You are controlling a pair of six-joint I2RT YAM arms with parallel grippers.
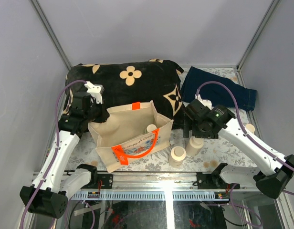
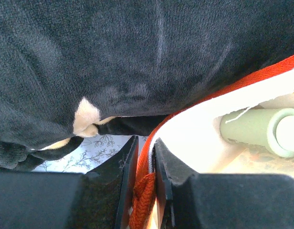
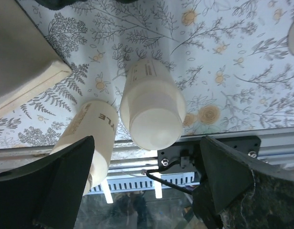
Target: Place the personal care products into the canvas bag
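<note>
The canvas bag (image 1: 130, 138) stands open at the table's middle, with its orange handle (image 1: 137, 151) at the front. My left gripper (image 1: 98, 113) is shut on the bag's back-left rim; in the left wrist view (image 2: 145, 145) the orange strap (image 2: 142, 200) is pinched between the jaws. One bottle (image 1: 151, 128) is inside the bag and also shows in the left wrist view (image 2: 259, 129). Two bottles (image 1: 178, 155) (image 1: 194, 145) stand right of the bag. My right gripper (image 1: 189, 128) is open and empty above them (image 3: 147, 174), with one bottle (image 3: 152, 107) between the jaws' line and the other (image 3: 92, 136) beside the left finger. A fourth bottle (image 1: 250, 128) peeks out behind the right arm.
A black cushion with tan flowers (image 1: 132, 81) lies behind the bag. A folded dark blue cloth (image 1: 218, 88) lies at the back right. The table's front rail (image 1: 171, 179) runs just in front of the bottles. The bag's corner (image 3: 23, 71) is to the left in the right wrist view.
</note>
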